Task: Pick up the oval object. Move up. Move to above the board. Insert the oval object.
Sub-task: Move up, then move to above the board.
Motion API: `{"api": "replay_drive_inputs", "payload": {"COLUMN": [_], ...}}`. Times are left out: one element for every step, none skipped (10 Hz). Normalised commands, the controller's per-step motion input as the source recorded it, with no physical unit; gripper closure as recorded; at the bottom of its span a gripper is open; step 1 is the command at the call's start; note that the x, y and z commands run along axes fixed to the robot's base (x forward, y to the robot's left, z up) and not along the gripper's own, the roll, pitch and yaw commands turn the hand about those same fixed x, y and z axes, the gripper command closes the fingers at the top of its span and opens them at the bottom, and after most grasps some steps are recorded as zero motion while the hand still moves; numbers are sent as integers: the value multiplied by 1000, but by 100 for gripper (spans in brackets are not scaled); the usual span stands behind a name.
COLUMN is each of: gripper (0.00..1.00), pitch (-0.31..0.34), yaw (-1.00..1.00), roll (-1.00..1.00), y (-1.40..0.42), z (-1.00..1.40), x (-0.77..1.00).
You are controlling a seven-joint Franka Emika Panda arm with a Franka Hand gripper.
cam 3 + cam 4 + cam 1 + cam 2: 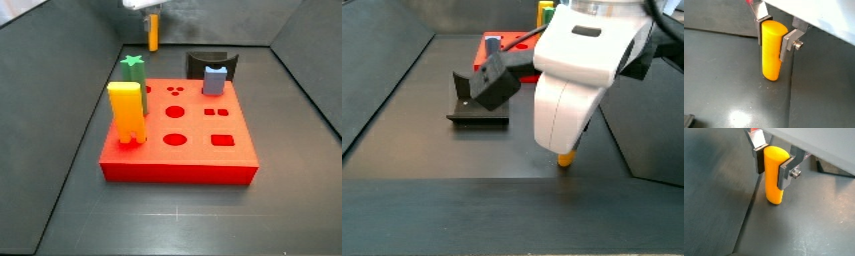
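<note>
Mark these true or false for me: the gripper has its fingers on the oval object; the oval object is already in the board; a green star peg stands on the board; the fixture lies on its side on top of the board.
1. The gripper has its fingers on either side of the oval object. True.
2. The oval object is already in the board. False: in a side view it is behind the board, off the slab, near the back wall.
3. A green star peg stands on the board. True.
4. The fixture lies on top of the board. False: it stands on the floor beside the board.
</note>
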Motion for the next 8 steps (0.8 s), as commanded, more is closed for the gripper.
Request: {"api": "replay_drive_inputs", "payload": {"gripper": [100,100,100,100,100,100,100,100], "pitch": [46,65,80,96,102,-177,-164,-118], "yaw": [17,2,-2,10,20,-83,-81,-70], "roll": [-8,25,52,77,92,-256,-265,-248], "y": [-8,-9,-7,-13,-11,65,66,69], "z": [740,617,504,345,183,1000,1000,1000], "x": [-103,-71,-47,-28,-27,80,79,71]}}
